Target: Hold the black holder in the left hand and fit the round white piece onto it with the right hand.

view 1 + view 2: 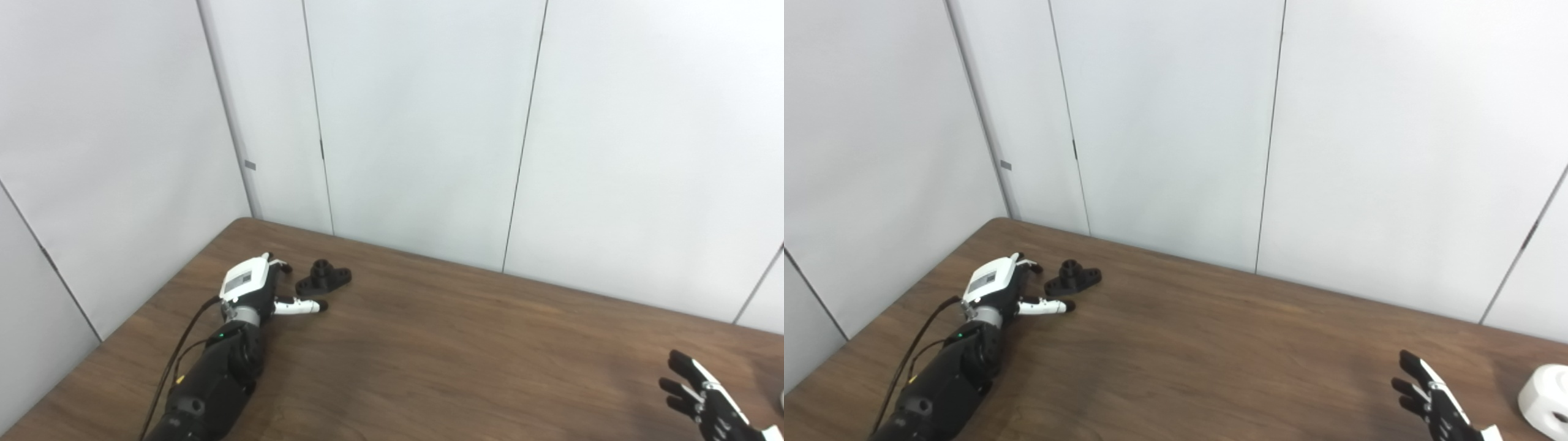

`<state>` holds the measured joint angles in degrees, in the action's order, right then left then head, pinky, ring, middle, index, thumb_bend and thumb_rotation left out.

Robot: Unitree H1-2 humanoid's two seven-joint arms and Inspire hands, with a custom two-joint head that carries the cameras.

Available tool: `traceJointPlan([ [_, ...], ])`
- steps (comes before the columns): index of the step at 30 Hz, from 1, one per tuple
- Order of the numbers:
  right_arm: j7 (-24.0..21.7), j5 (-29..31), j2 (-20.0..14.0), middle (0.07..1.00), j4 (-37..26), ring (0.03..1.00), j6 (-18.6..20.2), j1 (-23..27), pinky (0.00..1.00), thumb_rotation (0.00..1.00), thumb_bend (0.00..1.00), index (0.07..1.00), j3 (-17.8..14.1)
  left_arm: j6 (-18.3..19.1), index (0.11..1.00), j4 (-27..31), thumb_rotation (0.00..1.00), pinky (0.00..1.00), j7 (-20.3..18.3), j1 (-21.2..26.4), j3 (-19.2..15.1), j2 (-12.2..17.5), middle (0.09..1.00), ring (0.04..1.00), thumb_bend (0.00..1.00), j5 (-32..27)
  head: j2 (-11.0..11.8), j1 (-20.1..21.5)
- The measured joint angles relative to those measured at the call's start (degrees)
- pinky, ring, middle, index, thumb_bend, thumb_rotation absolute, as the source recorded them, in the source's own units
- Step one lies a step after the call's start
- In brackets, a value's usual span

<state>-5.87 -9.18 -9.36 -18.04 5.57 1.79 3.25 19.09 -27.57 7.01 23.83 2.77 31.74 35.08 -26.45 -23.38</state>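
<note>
At far left of the brown wood-grain table (465,343), the left hand (254,288) lies low on the surface, white-backed, fingers spread and holding nothing. Its thumb (300,305) points right, just beneath the small black plastic holder with a raised round boss (323,277), which sits on the table just beside the hand, apparently not touching. Step in hand looks like the reach-to-grasp on the holder; nothing is lifted yet. Next move calls for closing fingers and thumb around the holder's base and raising it. At lower right, the right hand (1430,398) hovers with dark fingers apart, empty. The round white plastic piece (1545,397) sits near it at the table's right edge, ungrasped.
</note>
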Motion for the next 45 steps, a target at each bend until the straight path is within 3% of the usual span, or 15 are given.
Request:
traceJointPlan([
  [20, 0.01, 0.03, 0.20, 0.922, -2.32, 0.850, 3.18, -0.62, 0.84, 0.00, 0.66, 0.898, -0.11, -0.19, 0.802, -0.36, 0.36, 0.96, -0.32, 0.78, 1.76, -0.08, 0.982, 1.000, 0.89, -3.68, -1.67, 1.76],
  [41, 0.01, 0.29, 0.16, 0.909, -2.71, 0.839, 3.26, -0.61, 0.82, 0.00, 0.67, 0.890, -0.64, -2.20, 0.804, -1.82, 0.32, 0.96, 1.37, 1.33, 3.49, -0.86, 0.991, 1.000, 0.85, -4.50, -2.64, 1.58],
  [43, 0.00, 0.37, 0.16, 0.917, -2.71, 0.845, 3.26, -0.61, 0.83, 0.00, 0.67, 0.894, -0.64, -2.29, 0.736, -1.92, 0.26, 0.95, 1.57, 1.33, 3.54, -0.87, 0.981, 1.000, 0.82, -4.55, -2.81, 1.58],
  [44, 0.01, 0.41, 0.16, 0.915, -2.71, 0.844, 3.26, -0.61, 0.83, 0.00, 0.67, 0.892, -0.64, -2.55, 0.591, -2.07, 0.14, 0.96, 1.89, 1.33, 3.51, -0.90, 0.951, 0.999, 0.65, -4.58, -2.81, 1.58],
  [45, 0.00, 0.43, 0.16, 0.911, -2.71, 0.841, 3.26, -0.61, 0.83, 0.00, 0.67, 0.890, -0.64, -3.27, 0.528, -2.45, 0.09, 0.97, 2.60, 1.35, 3.51, -0.95, 0.918, 0.995, 0.57, -4.58, -2.81, 1.58],
])
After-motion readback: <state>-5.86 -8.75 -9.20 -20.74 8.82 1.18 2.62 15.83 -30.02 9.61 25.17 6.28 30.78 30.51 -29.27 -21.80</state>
